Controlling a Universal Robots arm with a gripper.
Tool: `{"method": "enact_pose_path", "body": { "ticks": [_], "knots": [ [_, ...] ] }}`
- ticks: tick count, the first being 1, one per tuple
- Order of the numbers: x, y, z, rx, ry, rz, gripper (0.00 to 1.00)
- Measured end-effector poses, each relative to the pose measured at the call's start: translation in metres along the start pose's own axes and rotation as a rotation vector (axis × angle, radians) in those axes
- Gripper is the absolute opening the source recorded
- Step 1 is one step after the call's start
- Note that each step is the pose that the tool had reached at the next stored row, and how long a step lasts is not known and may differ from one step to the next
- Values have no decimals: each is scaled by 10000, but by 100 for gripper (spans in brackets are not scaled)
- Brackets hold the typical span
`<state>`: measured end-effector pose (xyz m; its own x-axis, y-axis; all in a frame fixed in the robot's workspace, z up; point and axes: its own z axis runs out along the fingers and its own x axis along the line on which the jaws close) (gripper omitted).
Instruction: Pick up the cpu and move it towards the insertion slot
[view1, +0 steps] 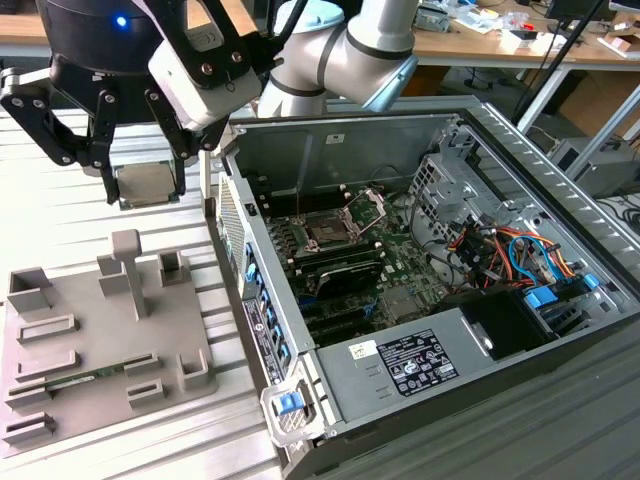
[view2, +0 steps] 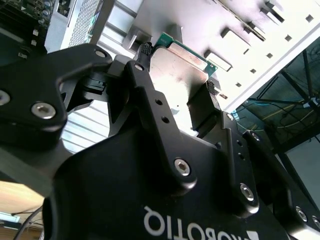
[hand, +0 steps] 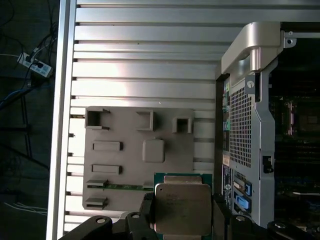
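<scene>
Your end effector (view1: 148, 190) is closed down to the width of the cpu (view1: 150, 183), one finger on each of two opposite edges. In the second wrist view, both fingertips (view2: 145, 50) press on the chip's sides.

The cpu is clear of the slatted worktop (view1: 60, 215), with its metal lid facing the end effector body and a green border round it. It hangs just outside the computer case (view1: 430, 360) wall, on the exterior view's left, beyond the grey tray (view1: 95, 335). The insertion slot (view1: 335, 228) sits inside the case on the green board, well apart from the cpu. Its metal frame (view1: 368, 205) looks raised.

Counts:
- one cpu
- one insertion slot
- one case
- one tray
- one green memory stick (hand: 125, 186), lying in a tray groove
- one arm (view1: 350, 40)

Hard to see:
- In the first wrist view, the picture's bottom edge cuts off the cpu's near edge, and the case interior is too dark to pick out the slot.
- In the exterior view, the fingers cover the cpu's side edges, and the picture edge crops the tray's corner.
</scene>
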<state>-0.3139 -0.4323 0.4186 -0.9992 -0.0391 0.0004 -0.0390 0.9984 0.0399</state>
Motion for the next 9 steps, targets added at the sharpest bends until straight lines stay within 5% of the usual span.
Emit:
{"method": "enact_pose_path", "body": {
  "ticks": [9],
  "knots": [
    [-86, -4, 0, 0, 0, 0, 55]
  ]
}}
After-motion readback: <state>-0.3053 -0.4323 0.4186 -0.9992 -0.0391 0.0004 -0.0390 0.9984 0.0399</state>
